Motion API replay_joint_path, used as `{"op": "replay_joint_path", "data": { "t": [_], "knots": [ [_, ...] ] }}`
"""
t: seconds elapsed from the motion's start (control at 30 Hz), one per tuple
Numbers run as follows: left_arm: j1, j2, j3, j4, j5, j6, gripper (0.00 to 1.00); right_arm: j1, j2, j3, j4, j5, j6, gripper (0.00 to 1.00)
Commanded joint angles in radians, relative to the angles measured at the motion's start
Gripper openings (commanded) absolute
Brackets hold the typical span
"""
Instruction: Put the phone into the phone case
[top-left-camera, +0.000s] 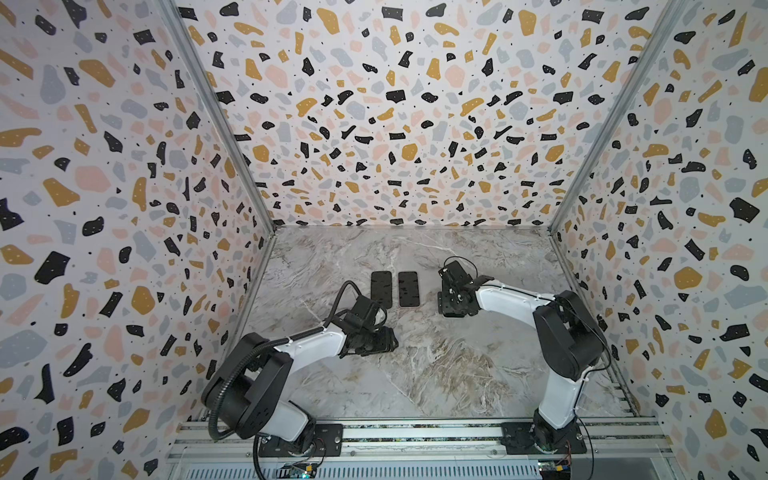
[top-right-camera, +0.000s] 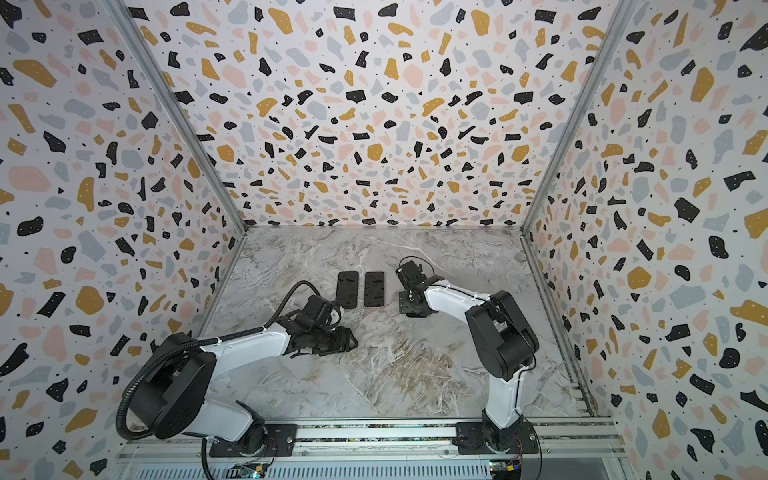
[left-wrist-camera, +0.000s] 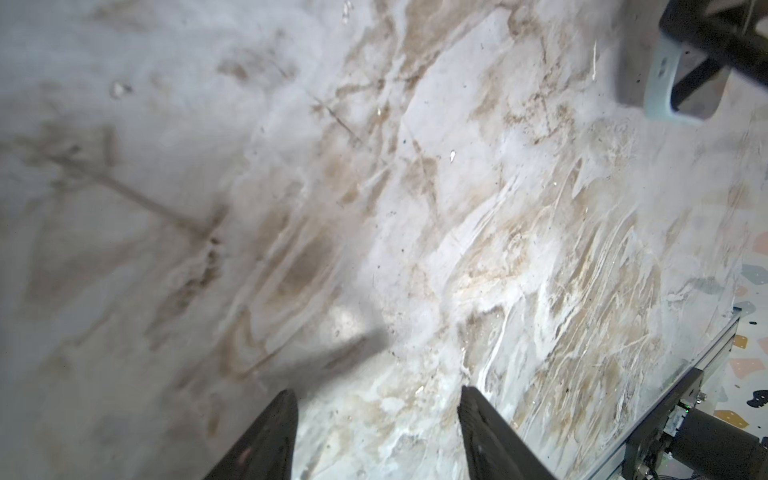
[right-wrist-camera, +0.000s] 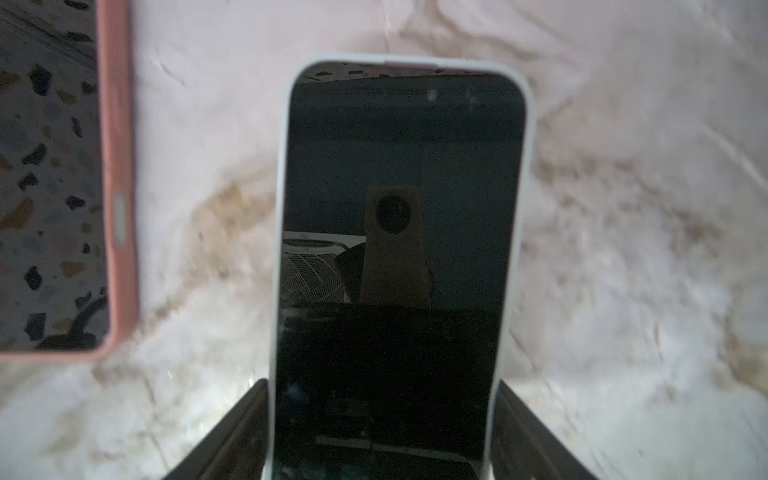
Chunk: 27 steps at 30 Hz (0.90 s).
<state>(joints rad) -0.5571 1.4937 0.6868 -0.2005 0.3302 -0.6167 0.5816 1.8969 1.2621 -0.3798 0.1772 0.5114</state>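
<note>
The phone (right-wrist-camera: 395, 199) has a dark screen and a pale rim, and it sits between the fingers of the right end effector (right-wrist-camera: 382, 383). Both fingers are right up against its long edges, so it's gripped by the sides across its width. Too blurry to say whether it's lifted or flat on the marble tabletop (top-left-camera: 457, 374). In both top views it's hidden under that end effector. One pale corner of it does peek into the left wrist view (left-wrist-camera: 658, 89).

At the phone's 9 o'clock, just beside it and not touching, lies another phone in a pink case (right-wrist-camera: 121, 187), with its long sides parallel to the phone's. Its glossy dark face mirrors the speckled wall (top-left-camera: 374, 104). From above it reads as a dark rectangle (top-left-camera: 408, 289), with a black slab (top-left-camera: 381, 289) just at its 9 o'clock and a thin gap between them. Phone or case, I can't tell.

The left end effector (top-left-camera: 394, 343) is at roughly 6 o'clock from those two — near, but apart. Its fingers are spread wide with nothing in them, just bare marble showing between them.
</note>
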Motion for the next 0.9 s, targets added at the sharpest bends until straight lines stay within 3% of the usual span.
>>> {"op": "replay_joint_path", "data": {
  "t": [0.0, 0.23, 0.47, 0.67, 0.77, 0.87],
  "knots": [
    [0.005, 0.038, 0.045, -0.018, 0.006, 0.034, 0.64, -0.003, 0.055, 0.111, 0.056, -0.056, -0.055, 0.58],
    [0.005, 0.069, 0.076, -0.024, 0.012, 0.042, 0.63, -0.011, 0.174, 0.224, 0.054, -0.108, -0.076, 0.61],
    [0.006, 0.067, 0.075, -0.024, -0.004, 0.053, 0.63, -0.013, 0.162, 0.227, 0.04, -0.134, -0.094, 0.73],
    [0.022, 0.032, 0.154, -0.128, -0.074, 0.116, 0.65, -0.019, 0.045, 0.186, 0.032, -0.124, -0.124, 0.81],
    [0.022, -0.03, 0.253, -0.218, -0.161, 0.162, 0.69, -0.022, -0.06, 0.105, 0.082, -0.1, -0.17, 1.0],
    [0.027, -0.095, 0.339, -0.266, -0.305, 0.196, 0.77, -0.04, -0.173, -0.02, 0.139, -0.039, -0.228, 0.99]
  ]
}}
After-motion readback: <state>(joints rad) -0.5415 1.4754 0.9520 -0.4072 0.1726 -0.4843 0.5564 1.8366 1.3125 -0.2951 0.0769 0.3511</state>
